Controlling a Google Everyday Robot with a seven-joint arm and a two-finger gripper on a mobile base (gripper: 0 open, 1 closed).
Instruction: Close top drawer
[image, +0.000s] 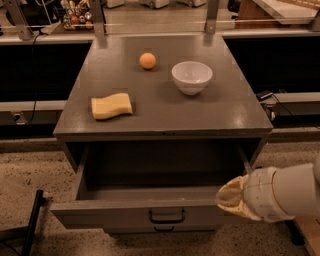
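Note:
The top drawer (125, 216) of the grey cabinet is pulled far out toward me, and what shows of its inside looks empty. Its dark loop handle (166, 216) sits at the centre of the front panel. My gripper (231, 197), a cream-coloured tip on a thick white arm (285, 192), comes in from the right. It sits at the right end of the drawer's front panel, at or just above its top edge. Whether it touches the panel is unclear.
On the cabinet top (165, 107) lie a yellow sponge (111, 106), an orange ball (147, 60) and a white bowl (192, 76). A lower drawer's handle (165, 229) peeks out under the open one. A black bar (31, 227) stands on the speckled floor at lower left.

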